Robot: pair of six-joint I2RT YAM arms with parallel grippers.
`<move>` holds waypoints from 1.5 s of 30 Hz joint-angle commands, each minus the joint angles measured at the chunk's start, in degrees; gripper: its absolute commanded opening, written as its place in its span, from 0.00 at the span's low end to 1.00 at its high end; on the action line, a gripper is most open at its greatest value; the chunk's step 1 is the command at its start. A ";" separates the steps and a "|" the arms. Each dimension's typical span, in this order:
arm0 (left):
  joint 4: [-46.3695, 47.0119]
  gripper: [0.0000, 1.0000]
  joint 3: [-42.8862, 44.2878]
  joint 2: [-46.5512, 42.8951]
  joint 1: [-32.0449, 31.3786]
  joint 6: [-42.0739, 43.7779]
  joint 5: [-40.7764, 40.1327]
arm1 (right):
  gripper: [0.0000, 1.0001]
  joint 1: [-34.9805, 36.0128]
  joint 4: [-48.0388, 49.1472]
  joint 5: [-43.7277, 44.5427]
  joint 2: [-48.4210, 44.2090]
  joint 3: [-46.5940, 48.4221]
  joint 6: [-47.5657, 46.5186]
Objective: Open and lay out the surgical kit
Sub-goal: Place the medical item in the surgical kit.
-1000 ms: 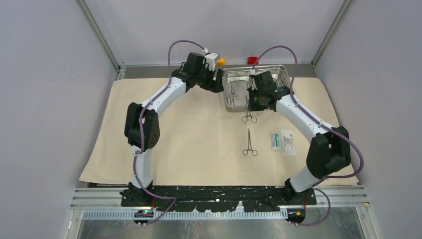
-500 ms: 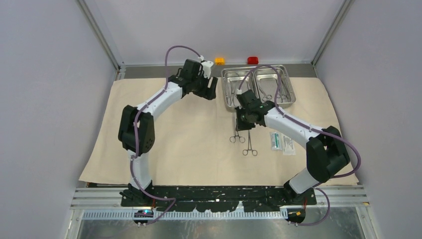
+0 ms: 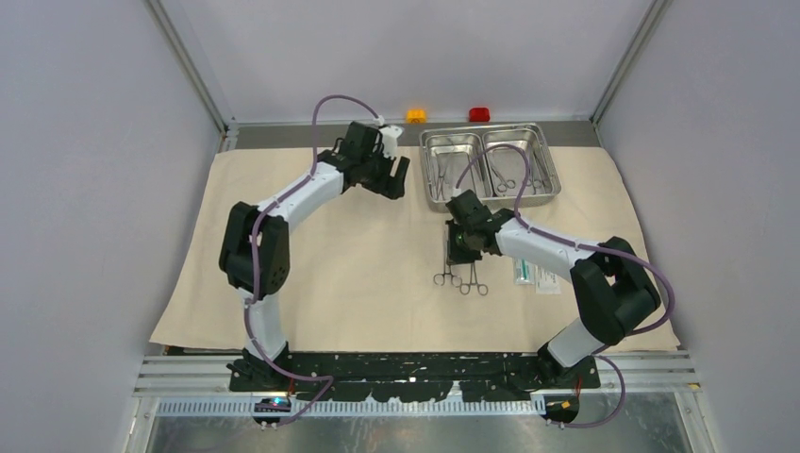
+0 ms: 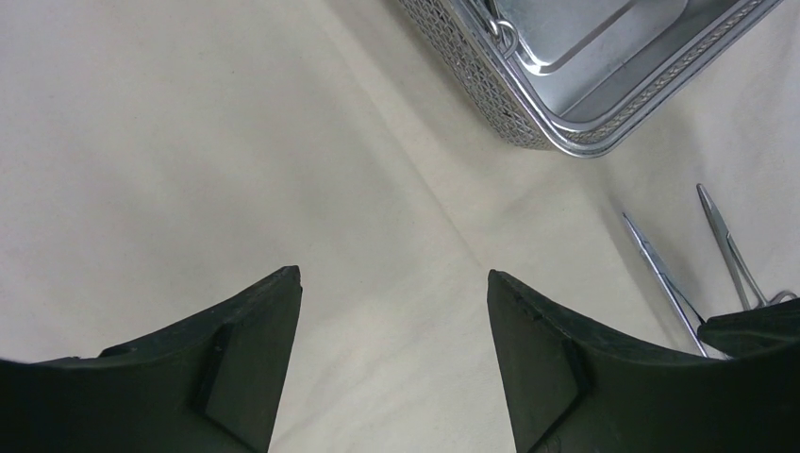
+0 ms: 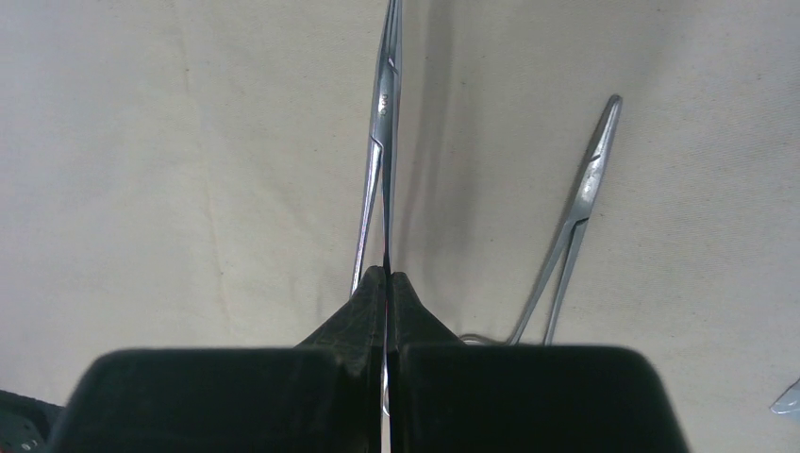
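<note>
The beige cloth [image 3: 358,264] lies spread flat over the table. At its far edge stands the two-compartment steel tray [image 3: 546,166] with ring-handled clamps [image 3: 509,176] inside. My right gripper [image 3: 457,251] is shut on a slim steel clamp [image 5: 385,142], held low over the cloth, tips pointing away. Just to its right a second clamp [image 5: 580,208] lies flat. Two white/teal packets [image 3: 536,272] rest further right. My left gripper [image 4: 391,278] hangs open and holds nothing over bare cloth, left of the tray's corner [image 4: 528,104].
A small orange block [image 3: 416,115] and a red block [image 3: 479,114] sit beyond the cloth at the back wall. Grey walls close in both sides. Bare cloth stretches across the left and the near middle.
My right gripper has carried a clamp from the tray toward the near side, down beside the clamp lying on the cloth. The left arm has drawn back leftward from the tray.
</note>
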 commanded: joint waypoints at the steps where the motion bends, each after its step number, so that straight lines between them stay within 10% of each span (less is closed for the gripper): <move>1: 3.37 0.75 -2.17 -4.65 -0.35 0.41 -0.58 | 0.01 0.32 5.33 3.22 -1.41 -1.41 2.87; 45: 6.49 0.78 -9.37 -11.69 -1.43 1.72 -1.68 | 0.00 2.34 7.79 3.58 2.45 -4.30 2.17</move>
